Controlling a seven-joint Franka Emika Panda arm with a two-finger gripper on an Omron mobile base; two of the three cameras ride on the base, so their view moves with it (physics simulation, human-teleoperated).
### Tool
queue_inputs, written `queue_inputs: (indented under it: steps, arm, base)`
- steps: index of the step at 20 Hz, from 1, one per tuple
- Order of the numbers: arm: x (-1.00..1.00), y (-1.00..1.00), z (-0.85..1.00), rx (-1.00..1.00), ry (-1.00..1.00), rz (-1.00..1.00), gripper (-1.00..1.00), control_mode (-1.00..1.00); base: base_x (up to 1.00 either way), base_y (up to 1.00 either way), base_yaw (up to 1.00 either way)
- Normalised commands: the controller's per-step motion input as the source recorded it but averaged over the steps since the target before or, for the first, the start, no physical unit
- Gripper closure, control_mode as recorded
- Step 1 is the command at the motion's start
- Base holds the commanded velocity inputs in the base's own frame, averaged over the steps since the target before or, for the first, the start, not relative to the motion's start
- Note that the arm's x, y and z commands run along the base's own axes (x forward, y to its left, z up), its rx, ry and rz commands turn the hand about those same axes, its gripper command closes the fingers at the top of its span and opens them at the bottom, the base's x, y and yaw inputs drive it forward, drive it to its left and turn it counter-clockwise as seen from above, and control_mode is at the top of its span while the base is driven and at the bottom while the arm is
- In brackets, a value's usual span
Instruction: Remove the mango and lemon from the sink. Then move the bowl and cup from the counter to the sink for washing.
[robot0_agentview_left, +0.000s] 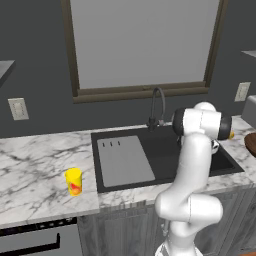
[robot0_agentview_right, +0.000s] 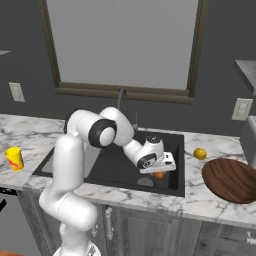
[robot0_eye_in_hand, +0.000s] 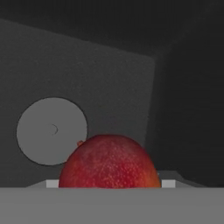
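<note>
A black rectangular sink (robot0_agentview_right: 172, 186) is set into a white marble desk (robot0_agentview_left: 35, 165) with grey veining, below a large window. A grey smooth drainboard panel (robot0_agentview_left: 124, 161) covers the sink's left part, and a dark arched faucet (robot0_agentview_left: 157, 107) rises at its back edge.

Inside the basin, near the front right corner and beside the round grey drain (robot0_eye_in_hand: 51, 130), lies the mango (robot0_eye_in_hand: 108, 162). Seen close from the hand, it is egg-shaped, deep red shading to orange at its lower right, with fine pale speckles on the skin. In the right base view it shows as a small orange patch (robot0_agentview_right: 159, 175) just under the robot's hand.

The white arm reaches down into the basin, and the tool (robot0_agentview_right: 159, 170) sits low over the mango. Its fingers stand apart, with the fruit directly ahead of them; whether they touch it cannot be told.

The lemon (robot0_agentview_right: 200, 153), small, round and plain yellow, rests on the desk just right of the sink, toward the back. The wide, dark reddish-brown wooden bowl (robot0_agentview_right: 231, 180) sits on the desk near its right front edge. The yellow cup (robot0_agentview_left: 74, 181), with a red-orange mark on its side, stands upright on the desk left of the sink, near the front edge.
</note>
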Motion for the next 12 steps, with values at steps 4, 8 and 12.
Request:
queue_inputs:
  steps: [4, 8, 12]
  arm:
    - [-0.12, -0.01, 0.49, 0.00, 0.00, 0.06, 1.00, -1.00]
    - [-0.15, 0.00, 0.48, 0.00, 0.00, 0.05, 1.00, -1.00]
    - [-0.14, 0.00, 0.48, 0.00, 0.00, 0.04, 1.00, -1.00]
  base:
    - [0.00, 0.00, 0.00]
    - [0.00, 0.00, 0.00]
    - [0.00, 0.00, 0.00]
